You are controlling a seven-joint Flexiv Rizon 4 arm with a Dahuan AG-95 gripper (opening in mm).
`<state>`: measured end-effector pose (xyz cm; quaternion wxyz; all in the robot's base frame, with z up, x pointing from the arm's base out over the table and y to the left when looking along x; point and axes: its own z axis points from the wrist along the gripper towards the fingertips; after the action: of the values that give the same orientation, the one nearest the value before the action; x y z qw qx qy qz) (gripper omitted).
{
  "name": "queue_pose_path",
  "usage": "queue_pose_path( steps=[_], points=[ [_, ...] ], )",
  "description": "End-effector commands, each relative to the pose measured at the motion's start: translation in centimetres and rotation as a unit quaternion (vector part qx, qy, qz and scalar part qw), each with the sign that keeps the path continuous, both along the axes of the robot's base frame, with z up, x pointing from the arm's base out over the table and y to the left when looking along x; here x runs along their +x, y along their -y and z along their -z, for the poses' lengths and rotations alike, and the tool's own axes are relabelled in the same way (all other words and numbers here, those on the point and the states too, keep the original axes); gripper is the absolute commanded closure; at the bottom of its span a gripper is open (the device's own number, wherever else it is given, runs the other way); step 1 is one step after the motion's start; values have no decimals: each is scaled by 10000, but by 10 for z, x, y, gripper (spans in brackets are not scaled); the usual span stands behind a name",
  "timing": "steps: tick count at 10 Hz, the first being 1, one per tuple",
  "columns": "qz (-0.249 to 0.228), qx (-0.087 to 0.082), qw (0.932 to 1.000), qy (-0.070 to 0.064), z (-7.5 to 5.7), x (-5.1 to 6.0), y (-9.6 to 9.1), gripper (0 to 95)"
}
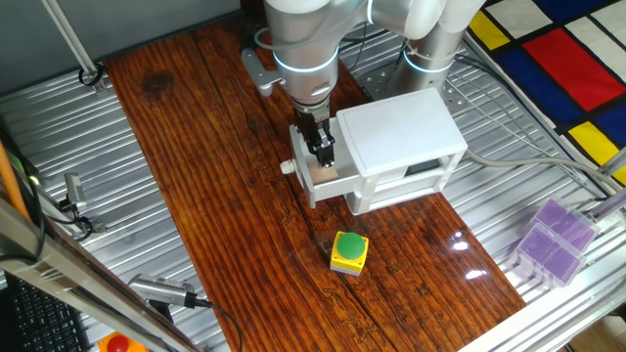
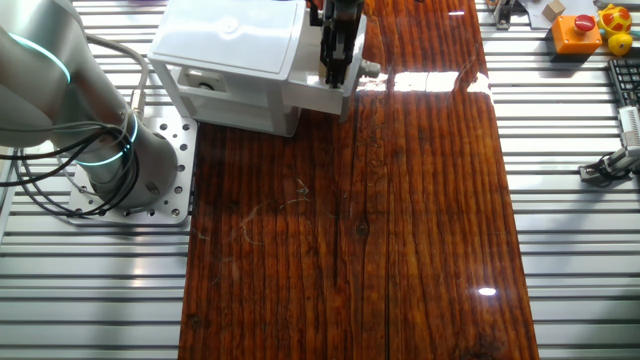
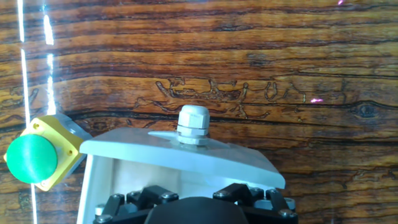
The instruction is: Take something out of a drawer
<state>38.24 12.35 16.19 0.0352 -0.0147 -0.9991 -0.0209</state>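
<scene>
The white box cabinet [image 1: 401,132] stands on the wooden table, and its upper drawer [image 1: 315,186] is pulled out, with the round knob [image 3: 193,122] on its front. The small tan cube [image 1: 326,175] lies inside the open drawer. My gripper [image 1: 321,154] points straight down into the drawer, with its dark fingers [image 1: 329,149] close together right above or at the cube. It also shows in the other fixed view [image 2: 336,62]. The hand view shows the drawer front [image 3: 180,158] and the gripper's knuckles; the fingertips and the cube are hidden there.
A yellow box with a green button [image 1: 348,250] sits on the table just in front of the drawer, and also shows in the hand view [image 3: 38,155]. The arm's base [image 2: 110,165] is beside the cabinet. Purple plastic boxes [image 1: 553,240] lie on the metal surface at right.
</scene>
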Motion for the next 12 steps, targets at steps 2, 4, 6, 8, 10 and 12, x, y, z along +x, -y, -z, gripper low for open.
queue_pose_path(
  steps=[2,4,6,8,10,12],
  points=[
    [29,17,10000,-31,0,-1,0,950],
    [25,11,10000,-75,-5,-2,-1,950],
    [22,5,9999,-99,-10,-3,-2,950],
    [2,-9,10000,-98,-11,-3,-3,950],
    [-4,-15,9999,-103,-13,-3,-3,950],
    [-8,-12,9999,-130,-18,-4,-4,950]
  ],
)
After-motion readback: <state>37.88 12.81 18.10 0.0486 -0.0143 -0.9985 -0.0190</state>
